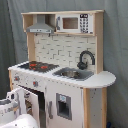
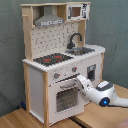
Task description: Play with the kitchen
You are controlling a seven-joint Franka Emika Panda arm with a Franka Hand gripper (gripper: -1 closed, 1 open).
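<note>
Your kitchen (image 2: 60, 65) stands on a light-wood desk (image 2: 15, 119) in the second exterior view, with a grey-green curtain (image 2: 10, 50) behind it.

Second exterior view, from that view's left across:
- Grey hood (image 2: 48, 20) sits top left under the wooden top shelf. Just to its right is a small microwave panel (image 2: 76, 11).
- The black-red hob (image 2: 52, 59) lies on the white worktop. Beyond it, toward the second exterior view's right, are the sink (image 2: 82, 50) and the black faucet (image 2: 75, 39), arched over the basin.
- Two knobs (image 2: 56, 76) sit on the front panel above the oven door (image 2: 64, 97). The door has a window and a bar handle.
- Your arm (image 2: 107, 94), white with a blue light on one joint, reaches in from the second exterior view's right. The hand (image 2: 79, 81) is at the oven door's upper right corner, by the handle. The fingers are released, but you cannot tell whether they touch the door.

First exterior view, from that view's left across:
- The white arm (image 1: 10, 107) fills the lower left corner, in front of the oven door (image 1: 30, 102), which stands swung ajar.
- Hob (image 1: 37, 65), then sink (image 1: 72, 74), then faucet (image 1: 86, 59) run rightward along the worktop.
- A cabinet door with a dark panel (image 1: 63, 106) sits under the sink.
</note>
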